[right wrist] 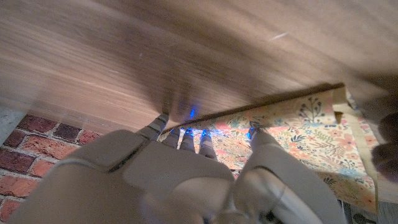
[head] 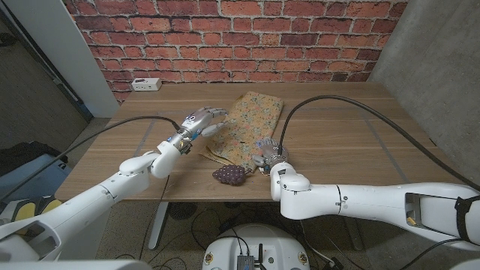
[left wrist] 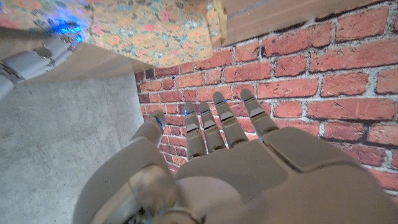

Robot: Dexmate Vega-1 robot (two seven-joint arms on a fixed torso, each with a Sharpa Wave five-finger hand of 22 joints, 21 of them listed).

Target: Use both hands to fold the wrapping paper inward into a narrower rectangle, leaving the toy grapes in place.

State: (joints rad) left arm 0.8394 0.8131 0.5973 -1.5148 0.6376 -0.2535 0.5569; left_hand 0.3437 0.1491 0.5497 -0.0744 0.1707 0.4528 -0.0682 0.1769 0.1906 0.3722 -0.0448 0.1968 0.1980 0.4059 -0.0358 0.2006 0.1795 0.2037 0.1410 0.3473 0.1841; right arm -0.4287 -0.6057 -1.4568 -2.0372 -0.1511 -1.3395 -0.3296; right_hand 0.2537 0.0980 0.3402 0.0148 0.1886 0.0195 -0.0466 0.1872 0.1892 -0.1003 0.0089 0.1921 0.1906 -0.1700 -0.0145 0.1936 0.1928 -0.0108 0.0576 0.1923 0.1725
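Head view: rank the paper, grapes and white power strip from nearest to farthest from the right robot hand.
1. Paper: the right robot hand is at its near right edge.
2. Grapes: just to the hand's left, near the table's front.
3. Power strip: far-left corner.

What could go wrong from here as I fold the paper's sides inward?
The toy grapes sit at the wrapping paper's near end, close beside the right hand; lifting that edge may nudge them. The left hand hovers open at the other edge, so an uneven pull may skew the fold.
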